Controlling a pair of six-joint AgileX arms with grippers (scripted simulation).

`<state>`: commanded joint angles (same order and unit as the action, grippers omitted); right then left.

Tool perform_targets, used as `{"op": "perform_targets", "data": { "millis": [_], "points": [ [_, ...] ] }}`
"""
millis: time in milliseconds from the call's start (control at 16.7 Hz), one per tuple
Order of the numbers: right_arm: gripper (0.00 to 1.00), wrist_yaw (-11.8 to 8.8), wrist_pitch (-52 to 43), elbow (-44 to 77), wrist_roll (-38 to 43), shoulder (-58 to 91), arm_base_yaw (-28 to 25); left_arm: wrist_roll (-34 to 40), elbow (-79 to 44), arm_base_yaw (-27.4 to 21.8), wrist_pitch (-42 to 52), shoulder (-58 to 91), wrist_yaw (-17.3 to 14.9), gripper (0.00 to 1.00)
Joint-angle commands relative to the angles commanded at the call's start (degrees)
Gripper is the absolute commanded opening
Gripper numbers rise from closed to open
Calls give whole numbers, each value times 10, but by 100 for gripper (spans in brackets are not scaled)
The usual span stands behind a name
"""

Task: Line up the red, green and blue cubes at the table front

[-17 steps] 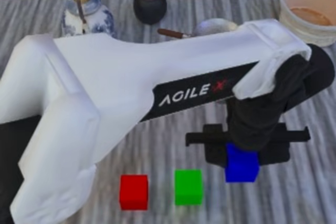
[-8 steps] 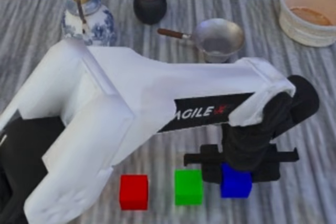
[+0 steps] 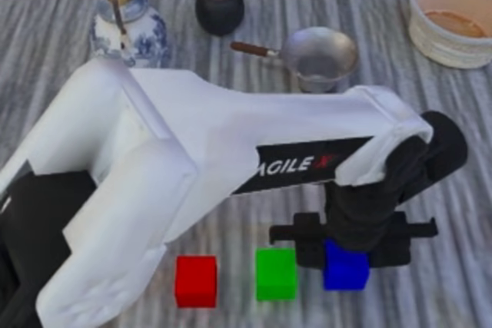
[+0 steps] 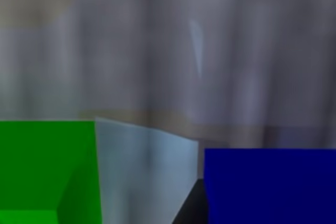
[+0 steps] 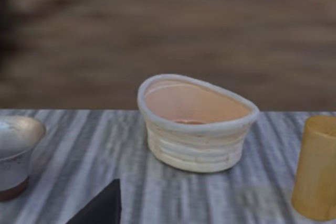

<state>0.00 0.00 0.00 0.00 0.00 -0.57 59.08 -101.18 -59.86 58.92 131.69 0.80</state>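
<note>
Three cubes sit in a row near the front edge of the table [image 3: 430, 297]: the red cube [image 3: 195, 280] on the left, the green cube [image 3: 276, 273] in the middle, the blue cube [image 3: 345, 268] on the right. My left arm reaches across from the left, and my left gripper [image 3: 347, 251] is down over the blue cube and shut on it. In the left wrist view the blue cube [image 4: 270, 184] lies against a dark finger [image 4: 190, 208], with the green cube [image 4: 47, 169] beside it across a strip of table. My right gripper [image 5: 102, 209] shows only as a dark wedge.
Along the back stand a blue-and-white teapot [image 3: 127, 24], a dark round jar [image 3: 220, 7], a metal pan with a handle [image 3: 319, 55] and a pale basket [image 3: 452, 17]. The right wrist view also shows a wooden cylinder [image 5: 316, 167] beside the basket [image 5: 195, 124].
My left gripper came down and toward the table front with the blue cube, bringing it level with the green cube. Over the last half second nothing moved.
</note>
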Motion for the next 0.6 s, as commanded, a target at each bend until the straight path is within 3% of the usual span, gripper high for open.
{"op": "perform_targets", "data": {
  "millis": [360,600],
  "points": [
    [100,0,0,0,0,0,0,0,0,0,0,0,0,98],
    [100,0,0,0,0,0,0,0,0,0,0,0,0,100]
  ]
}}
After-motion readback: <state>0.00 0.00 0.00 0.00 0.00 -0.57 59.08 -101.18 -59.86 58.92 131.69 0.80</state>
